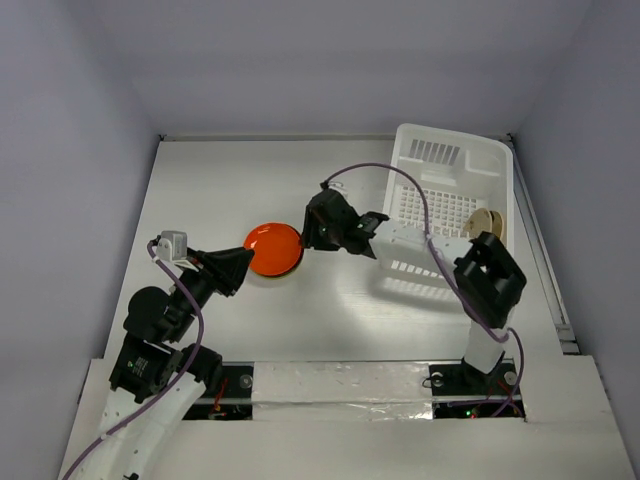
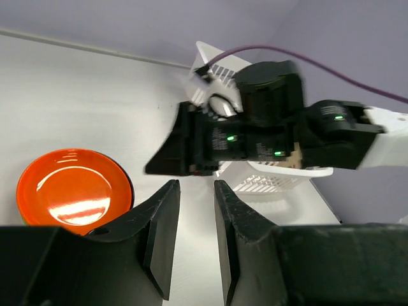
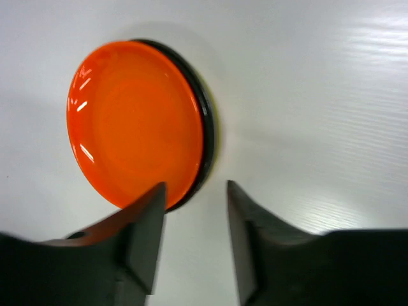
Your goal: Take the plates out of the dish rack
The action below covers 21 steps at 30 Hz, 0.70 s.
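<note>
Right gripper [image 3: 191, 236]: your jaws stand apart with nothing between them, and they hover at the edge of the orange plate [image 3: 131, 121].
Left gripper [image 2: 196, 236]: its jaws are parted only narrowly and hold nothing. It hangs just beside the same plate, on the side away from the rack.
Orange plate: it lies flat on a dark plate [image 3: 205, 121] whose rim shows beneath it. Both sit on the table [image 3: 319, 95], well apart from the dish rack [image 1: 435, 150].
Dish rack: it stands at the far right. At least one cream plate [image 1: 484, 221] stands on edge by its right wall, partly hidden by your right arm.
Step in hand: I judge this to be the end of a put-down onto the stack.
Next move: raise the right gripper clear without nudging the stack. Then swing it to the rack and close on the cream plate's upper rim.
</note>
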Each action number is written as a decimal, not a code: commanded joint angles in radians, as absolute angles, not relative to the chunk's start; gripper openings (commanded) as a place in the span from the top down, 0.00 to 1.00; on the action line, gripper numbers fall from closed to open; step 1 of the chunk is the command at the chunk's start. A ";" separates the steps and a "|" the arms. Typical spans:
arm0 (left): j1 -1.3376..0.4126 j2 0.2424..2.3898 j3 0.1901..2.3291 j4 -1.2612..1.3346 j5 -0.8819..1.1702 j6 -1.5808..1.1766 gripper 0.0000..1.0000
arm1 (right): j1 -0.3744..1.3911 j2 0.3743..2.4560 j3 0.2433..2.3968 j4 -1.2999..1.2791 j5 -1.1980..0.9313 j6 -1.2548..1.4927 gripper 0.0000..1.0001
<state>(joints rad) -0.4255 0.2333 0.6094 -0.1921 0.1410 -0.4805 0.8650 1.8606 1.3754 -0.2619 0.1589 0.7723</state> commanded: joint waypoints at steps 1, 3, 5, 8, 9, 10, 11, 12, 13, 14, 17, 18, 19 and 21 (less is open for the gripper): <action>-0.425 0.236 0.621 -0.155 0.147 -0.480 0.75 | 0.865 1.641 1.349 -0.349 0.351 0.747 0.57; -0.425 0.235 0.621 -0.155 0.147 -0.480 0.74 | 0.865 1.567 1.335 -0.464 0.522 0.747 0.72; -0.425 0.232 0.621 -0.152 0.152 -0.482 0.74 | 0.826 1.469 1.319 -0.559 0.666 0.753 0.96; -0.425 0.222 0.618 -0.147 0.160 -0.480 0.74 | 0.744 1.367 1.283 -0.763 0.799 0.779 1.00; -0.425 0.218 0.620 -0.146 0.166 -0.480 0.74 | 0.667 1.344 1.267 -0.843 0.819 0.781 1.00; -0.425 0.216 0.618 -0.146 0.166 -0.480 0.74 | 0.623 1.321 1.252 -0.873 0.827 0.770 1.00; -0.425 0.213 0.617 -0.146 0.166 -0.482 0.74 | 0.580 1.296 1.235 -0.888 0.831 0.752 1.00; -0.425 0.207 0.617 -0.144 0.167 -0.480 0.73 | 0.501 1.245 1.206 -0.899 0.828 0.732 1.00; -0.425 0.206 0.618 -0.144 0.169 -0.480 0.73 | 0.462 1.221 1.198 -0.902 0.824 0.683 1.00; -0.425 0.204 0.618 -0.143 0.169 -0.482 0.73 | 0.427 1.204 1.192 -0.905 0.816 0.658 0.99; -0.434 0.196 0.618 -0.143 0.167 -0.480 0.72 | 0.322 1.189 1.212 -0.940 0.827 0.583 0.81; -0.443 0.193 0.617 -0.144 0.167 -0.480 0.72 | 0.305 1.213 1.227 -0.984 0.839 0.577 0.77; -0.443 0.193 0.618 -0.143 0.167 -0.482 0.72 | 0.286 1.230 1.251 -0.997 0.851 0.557 0.66; -0.443 0.187 0.617 -0.144 0.166 -0.480 0.71 | 0.267 1.262 1.267 -1.020 0.856 0.537 0.62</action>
